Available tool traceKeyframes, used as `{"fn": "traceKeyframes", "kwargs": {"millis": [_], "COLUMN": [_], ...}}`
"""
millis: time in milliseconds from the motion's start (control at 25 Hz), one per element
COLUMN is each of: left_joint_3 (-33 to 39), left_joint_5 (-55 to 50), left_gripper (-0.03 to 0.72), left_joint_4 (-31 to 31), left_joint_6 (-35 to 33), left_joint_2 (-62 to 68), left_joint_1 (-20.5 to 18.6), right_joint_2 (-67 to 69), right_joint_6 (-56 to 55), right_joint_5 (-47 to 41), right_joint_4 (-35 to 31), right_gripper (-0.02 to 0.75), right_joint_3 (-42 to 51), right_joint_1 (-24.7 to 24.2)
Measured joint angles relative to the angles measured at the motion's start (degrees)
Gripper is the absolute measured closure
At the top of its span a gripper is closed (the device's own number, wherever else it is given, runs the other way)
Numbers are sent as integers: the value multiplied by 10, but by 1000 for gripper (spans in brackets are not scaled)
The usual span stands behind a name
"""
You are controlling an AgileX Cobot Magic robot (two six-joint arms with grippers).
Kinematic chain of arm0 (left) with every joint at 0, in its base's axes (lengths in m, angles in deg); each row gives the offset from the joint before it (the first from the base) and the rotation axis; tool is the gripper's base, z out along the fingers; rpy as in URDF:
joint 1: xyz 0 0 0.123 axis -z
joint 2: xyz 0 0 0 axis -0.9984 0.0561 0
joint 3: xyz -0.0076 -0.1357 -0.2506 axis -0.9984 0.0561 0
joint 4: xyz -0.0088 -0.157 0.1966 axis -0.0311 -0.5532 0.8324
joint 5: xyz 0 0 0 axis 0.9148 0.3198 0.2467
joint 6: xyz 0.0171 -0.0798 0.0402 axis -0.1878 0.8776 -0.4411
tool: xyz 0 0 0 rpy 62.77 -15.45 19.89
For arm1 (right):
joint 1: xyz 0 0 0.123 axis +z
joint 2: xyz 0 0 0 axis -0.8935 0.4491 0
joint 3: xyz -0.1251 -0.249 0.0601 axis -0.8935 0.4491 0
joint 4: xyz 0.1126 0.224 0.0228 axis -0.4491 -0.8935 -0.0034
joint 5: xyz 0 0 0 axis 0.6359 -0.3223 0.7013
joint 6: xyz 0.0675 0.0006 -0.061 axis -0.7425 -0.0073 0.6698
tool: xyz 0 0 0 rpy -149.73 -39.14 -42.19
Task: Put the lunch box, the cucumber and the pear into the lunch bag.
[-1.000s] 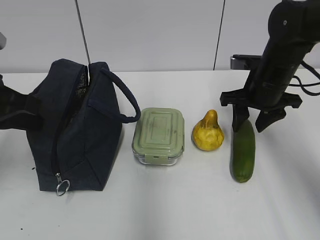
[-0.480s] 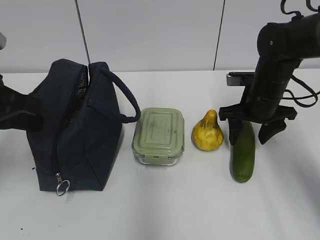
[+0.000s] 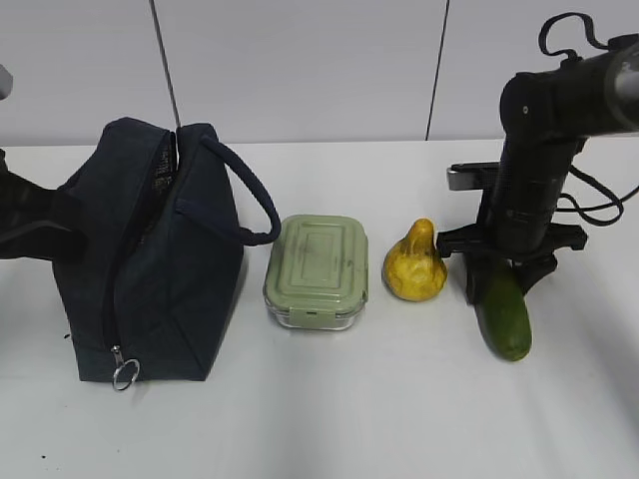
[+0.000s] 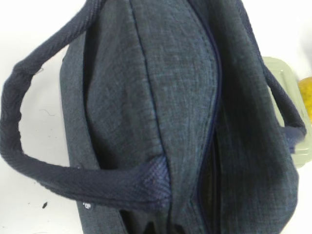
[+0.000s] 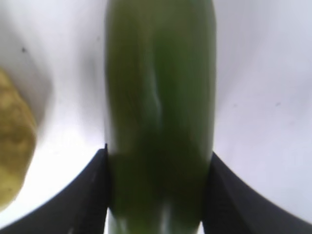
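The dark navy lunch bag stands at the left; it fills the left wrist view, its zipper seam gaping slightly. The sage-lidded lunch box lies right of it, then the yellow pear. My right gripper is shut on the dark green cucumber, whose free end slants down to the right. In the right wrist view, the black fingers press both sides of the cucumber. My left gripper is at the bag's left side; its jaws are hidden.
The bag's ring pull hangs low at its front corner, and a loop handle arches toward the lunch box. The pear sits close to the left of the right gripper. A white wall rises behind the white table.
My right gripper came down over the cucumber's upper end and closed on it. The cucumber's lower end swung right. The bag, lunch box, pear and left arm stayed put.
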Motion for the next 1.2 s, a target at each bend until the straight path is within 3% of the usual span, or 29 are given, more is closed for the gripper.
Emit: {"fn": "traceKeyframes", "kwargs": {"millis": [360,520,680,840,1000,1200], "left_joint_3": [0,0,0,0,0,0], "left_joint_5": [0,0,0,0,0,-1], "left_gripper": [703,703,703,703,703,703], "left_joint_4": [0,0,0,0,0,0], "left_joint_6": [0,0,0,0,0,0], "left_joint_2": [0,0,0,0,0,0], "left_joint_1": [0,0,0,0,0,0], "right_joint_2": [-78,-100,-89,-48,5,51], "right_joint_6": [13,116,223,284,312,314], "right_joint_5": [-1,6,45,110,145,142], "right_joint_4": [59,-84,-260,-382,-419,-409], "right_gripper": [373,373,376,376,376,377], "right_joint_3": [-88,-168,-230,-281,-316,-323], "right_joint_1": [0,26,112,193,229,238]}}
